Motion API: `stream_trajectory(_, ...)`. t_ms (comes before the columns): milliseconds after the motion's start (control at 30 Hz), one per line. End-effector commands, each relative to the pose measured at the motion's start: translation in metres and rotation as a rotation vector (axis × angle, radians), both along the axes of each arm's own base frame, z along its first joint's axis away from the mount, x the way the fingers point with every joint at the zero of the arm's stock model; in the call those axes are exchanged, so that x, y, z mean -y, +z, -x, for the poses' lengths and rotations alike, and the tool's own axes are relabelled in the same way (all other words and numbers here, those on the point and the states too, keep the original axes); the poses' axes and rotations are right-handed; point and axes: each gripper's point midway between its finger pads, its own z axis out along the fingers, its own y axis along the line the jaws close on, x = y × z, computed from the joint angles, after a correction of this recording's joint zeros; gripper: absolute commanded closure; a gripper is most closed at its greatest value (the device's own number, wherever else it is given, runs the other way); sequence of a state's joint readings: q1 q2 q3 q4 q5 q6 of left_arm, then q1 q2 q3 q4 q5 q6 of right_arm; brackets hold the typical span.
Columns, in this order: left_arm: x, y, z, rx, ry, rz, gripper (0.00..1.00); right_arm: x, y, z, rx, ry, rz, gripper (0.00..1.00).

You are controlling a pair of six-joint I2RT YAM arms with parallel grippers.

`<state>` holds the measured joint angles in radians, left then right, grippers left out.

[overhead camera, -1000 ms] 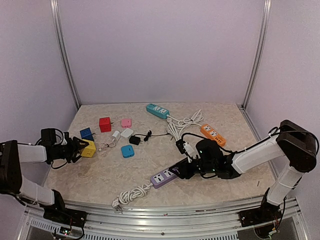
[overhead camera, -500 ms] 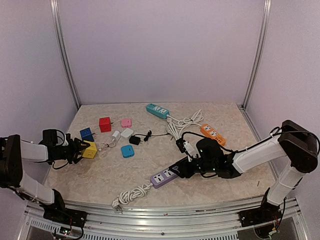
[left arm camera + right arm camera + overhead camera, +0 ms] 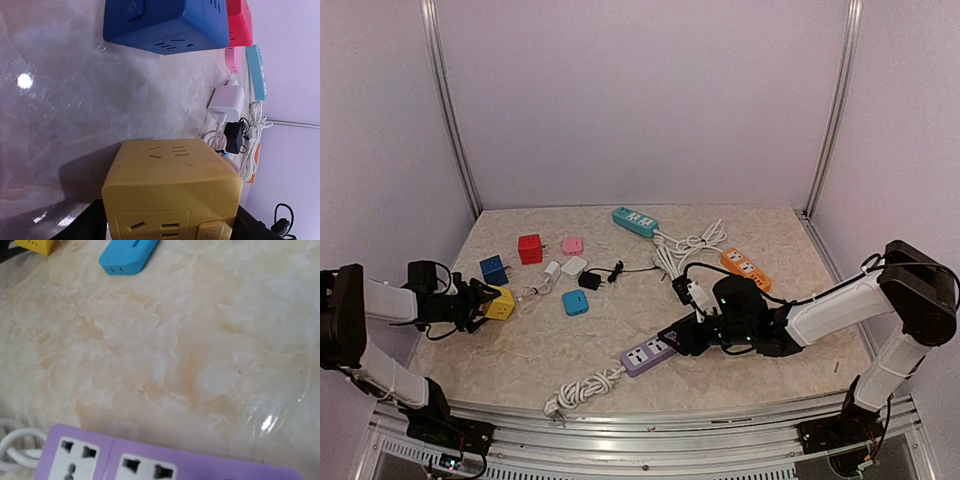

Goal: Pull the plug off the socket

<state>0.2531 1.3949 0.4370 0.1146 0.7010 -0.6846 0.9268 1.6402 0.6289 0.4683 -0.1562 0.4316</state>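
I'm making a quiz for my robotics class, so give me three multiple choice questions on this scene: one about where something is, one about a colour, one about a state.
1. Which cube sits between the left gripper's fingers?
A red
B yellow
C blue

2. What colour is the strip by the right gripper?
A purple
B orange
C teal

3. The strip's two sockets in the right wrist view are:
A taped over
B holding plugs
C empty

Answers:
1 B, the yellow cube fills the left wrist view with a dark finger on each side.
2 A, the strip under that arm is purple.
3 C, both show bare slots.
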Motion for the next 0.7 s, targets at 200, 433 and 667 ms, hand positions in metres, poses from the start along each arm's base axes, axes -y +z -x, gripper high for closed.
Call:
stream_trajectory(200,-0.026,-0.007,0.019,-0.089,0.144,-0.115,0.12,-0.001,0.01,0.001,0.018,0.0,-0.011,0.49)
stream_trajectory(433,-0.035,0.011,0.02,-0.057,0.176,-0.161,0.12,-0.001,0.011,0.001,0.018,0.001,-0.014,0.49)
stream_trajectory(667,-0.033,0.036,0.017,0.004,0.19,-0.135,0.02,0.0,0.015,0.0,0.036,-0.002,-0.001,0.47)
